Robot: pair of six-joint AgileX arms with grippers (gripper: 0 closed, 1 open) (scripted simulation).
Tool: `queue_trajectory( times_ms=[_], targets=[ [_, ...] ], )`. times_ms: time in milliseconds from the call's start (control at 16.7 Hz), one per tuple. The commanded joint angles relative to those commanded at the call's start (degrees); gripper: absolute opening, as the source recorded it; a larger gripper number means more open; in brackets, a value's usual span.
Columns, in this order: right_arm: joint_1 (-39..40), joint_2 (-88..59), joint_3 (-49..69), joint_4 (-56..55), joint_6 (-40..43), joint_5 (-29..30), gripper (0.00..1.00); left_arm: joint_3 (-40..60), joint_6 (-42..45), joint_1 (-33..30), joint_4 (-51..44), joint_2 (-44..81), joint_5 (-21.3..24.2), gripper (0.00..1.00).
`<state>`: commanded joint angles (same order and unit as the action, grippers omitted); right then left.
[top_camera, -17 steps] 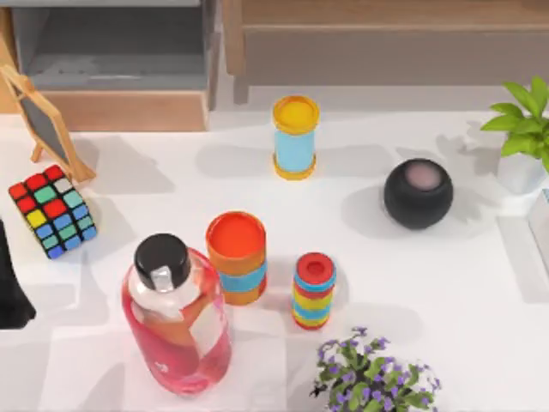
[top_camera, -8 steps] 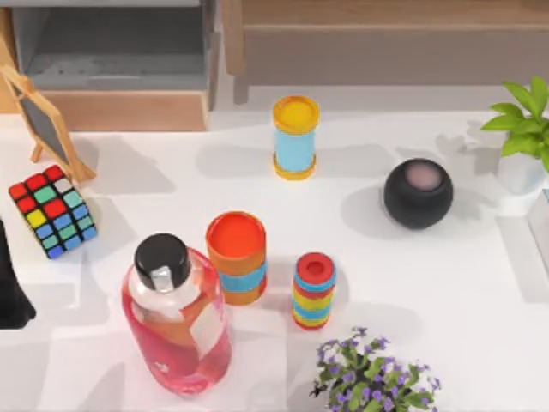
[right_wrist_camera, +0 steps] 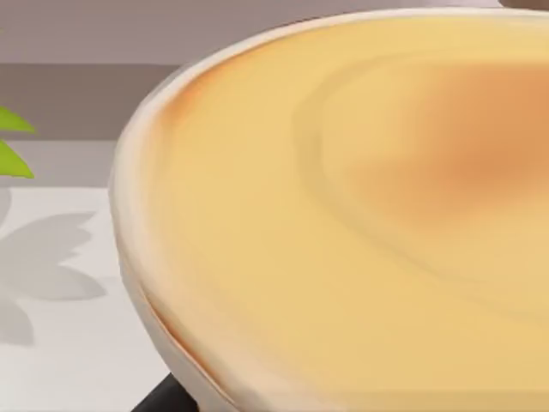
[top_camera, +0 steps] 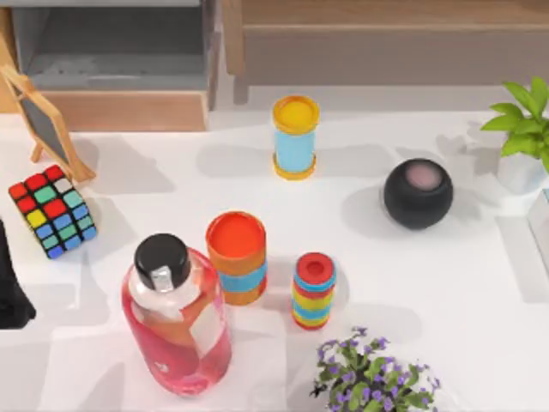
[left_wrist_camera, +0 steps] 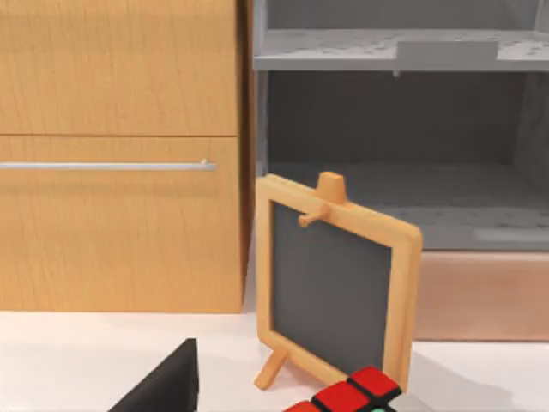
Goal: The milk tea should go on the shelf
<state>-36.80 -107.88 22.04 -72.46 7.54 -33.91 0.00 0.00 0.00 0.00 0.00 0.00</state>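
Three lidded drink cups stand on the white table; I cannot tell which one is the milk tea. A blue cup with a yellow lid is at the back centre. An orange cup with a red lid and a smaller striped cup stand in front. The grey shelf is at the back left, also seen as the shelf in the left wrist view. My left arm sits at the left edge, one dark finger showing. One dark finger of my right gripper shows under a tan round surface.
A pink bottle stands front left beside the orange cup. A colour cube and a small chalkboard are at the left. A black ball-shaped speaker, a green plant and purple flowers are at the right.
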Motion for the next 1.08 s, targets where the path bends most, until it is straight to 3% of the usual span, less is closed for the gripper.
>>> queue_trajectory(
  times_ms=[660,1080],
  targets=[
    [0.4,3.8,0.7,3.1,-0.2,0.1,0.0,0.0,0.0,0.0,0.0,0.0,0.0,1.0],
    [12.2,9.6,12.7,6.2,-3.2,6.5,0.0,0.0,0.0,0.0,0.0,0.0,0.0,1.0]
  ],
)
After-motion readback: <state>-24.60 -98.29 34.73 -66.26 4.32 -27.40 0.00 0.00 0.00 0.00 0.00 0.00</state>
